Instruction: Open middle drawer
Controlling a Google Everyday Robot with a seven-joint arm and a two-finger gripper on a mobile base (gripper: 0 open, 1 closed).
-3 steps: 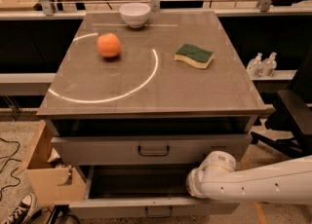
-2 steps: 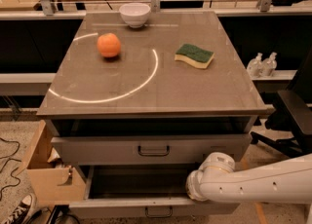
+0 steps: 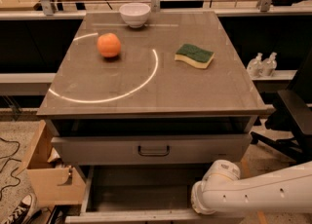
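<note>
The middle drawer (image 3: 136, 194) is found at the bottom centre of the frame, below the taller-fronted drawer (image 3: 97, 151). It is already drawn well out toward the lower edge, so that its dark inside is laid bare. Its pale front lip is seen along the very bottom of the frame, and its handle is cut off from view.

The gripper is not shown. It is judged to lie at the rounded white joint (image 3: 218, 181) in which the arm (image 3: 263, 195) ends at lower right. It is closed, but whether anything is held in it cannot be told.

The drawer's long axis is set left to right across the frame, and its travel runs toward the bottom edge. From the arm's end the drawer lies to the left and slightly upward, with the joint just at its right front corner. Any further pull would therefore have to be made straight down the frame. The task is judged to be nearly or wholly done.

On the cabinet top (image 3: 146, 94) an orange (image 3: 108, 45), a white bowl (image 3: 135, 13) and a green sponge (image 3: 194, 55) are set, well clear of the drawers. A cardboard box (image 3: 48, 181) is placed just beside the drawer's left side, a shoe (image 3: 17, 211) is seen at lower left, and an office chair (image 3: 292, 116) stands at right. Nothing is seen in the drawer's path, though the ground before it is hidden.
</note>
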